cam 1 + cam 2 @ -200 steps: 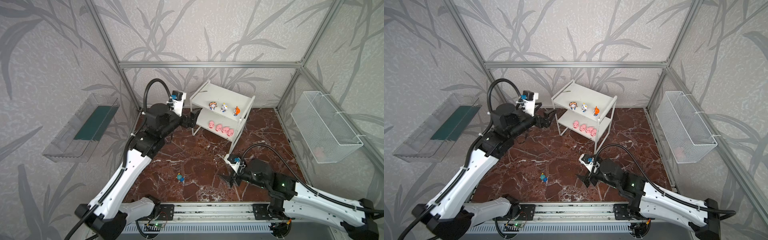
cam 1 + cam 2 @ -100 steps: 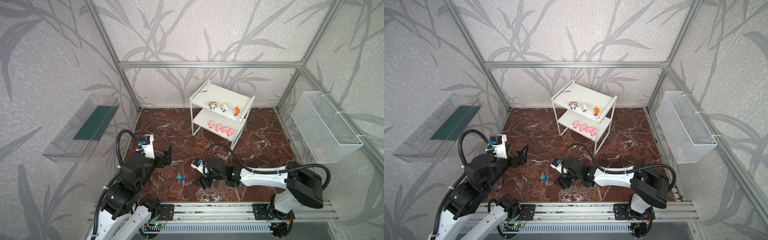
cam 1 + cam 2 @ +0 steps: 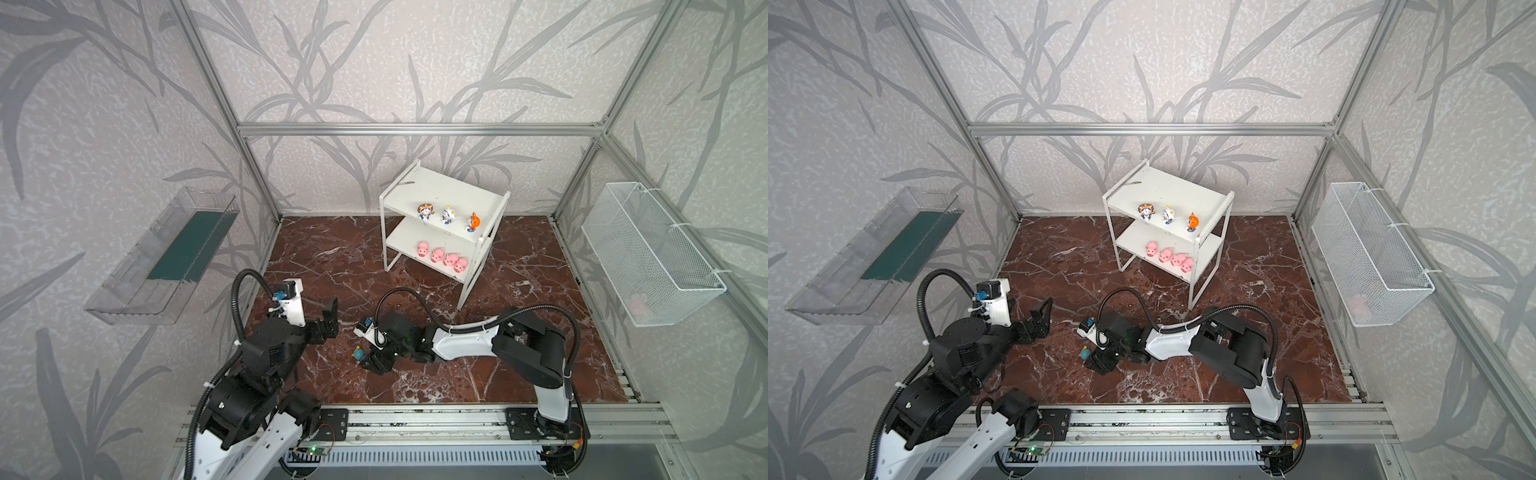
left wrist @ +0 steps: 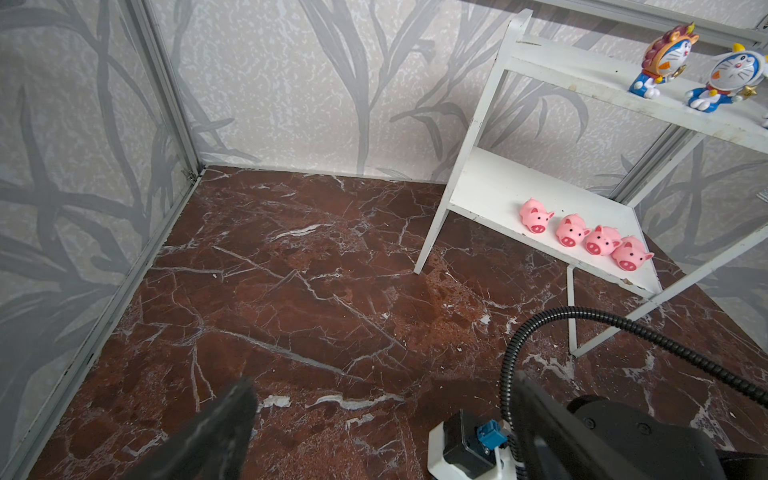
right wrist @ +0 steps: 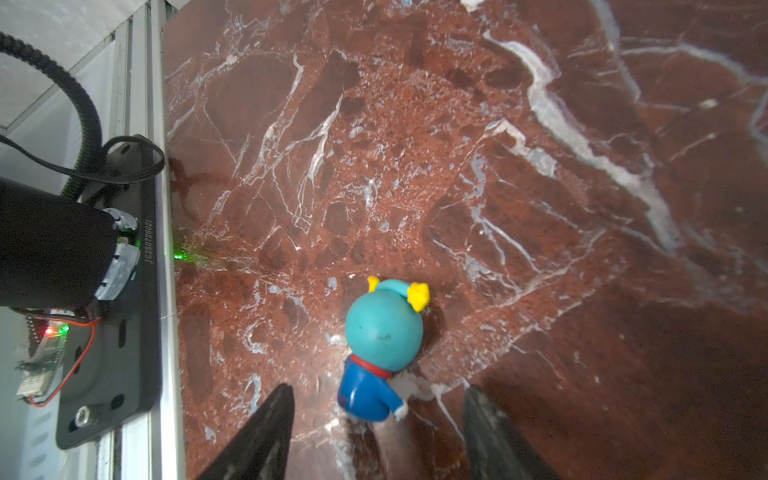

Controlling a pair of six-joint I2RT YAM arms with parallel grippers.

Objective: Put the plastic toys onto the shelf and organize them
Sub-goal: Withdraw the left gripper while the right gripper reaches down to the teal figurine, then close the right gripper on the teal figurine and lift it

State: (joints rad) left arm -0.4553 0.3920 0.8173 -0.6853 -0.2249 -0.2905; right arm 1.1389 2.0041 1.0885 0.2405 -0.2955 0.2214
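**Teal-headed figurine (image 5: 382, 340) down on the worktop (image 5: 540, 249), between the parted fingers of the right pincer (image 5: 378, 390)**

Glossy moulded plastic: ball-shaped teal head with two yellow nubs, red collar, stubby blue body. Lies tipped over, head pointing away from the pincer, on polished red-brown marble veined in white. Dark tapered fingers (image 5: 257, 432) set apart, one on each side of the blue body, a gap left on both sides, nothing clamped.

Same figurine (image 3: 358, 354) small in both top views, near the front edge, well apart from the shelf (image 3: 440, 187). Flat white boards there on thin white legs, scuffed at the edges. On the upper board, three upright figurines (image 3: 447, 215) in a row, with brown, white-gold and orange headgear. On the lower board, four round pink pigs (image 3: 442, 257) side by side.

Between toy and shelf, arching over the worktop, the right arm's black ribbed hose (image 3: 399, 297). Just left of the toy, the left pincer (image 3: 329, 319), fingers wide apart, holding nothing. On the side walls, a clear plastic tray (image 3: 166, 257) and a white wire-mesh basket (image 3: 652, 253).
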